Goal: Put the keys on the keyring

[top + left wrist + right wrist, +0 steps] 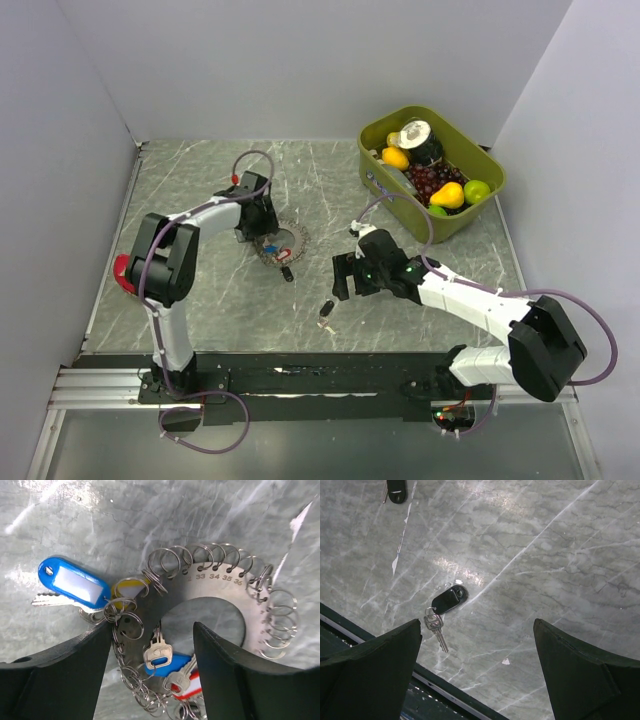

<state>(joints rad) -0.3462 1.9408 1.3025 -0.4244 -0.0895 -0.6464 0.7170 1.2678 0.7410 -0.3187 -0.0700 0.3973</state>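
Observation:
The keyring (292, 240) is a flat grey metal ring with many small wire loops round its rim (215, 587). A blue-tagged key (75, 584) and a yellow tag (127, 586) lie at its left. A blue-headed key (167, 661) and a red-headed one (192, 687) lie on its near arc. My left gripper (152, 630) is open, its jaws either side of that arc. One black key (447, 600) lies on the table, ahead and left of my open, empty right gripper (477, 627). A second black key (396, 490) lies farther off.
A green bin (470, 205) of toy fruit stands at the back right. The black rail (445, 690) of the table's near edge runs just below the right gripper. White walls close the table on three sides.

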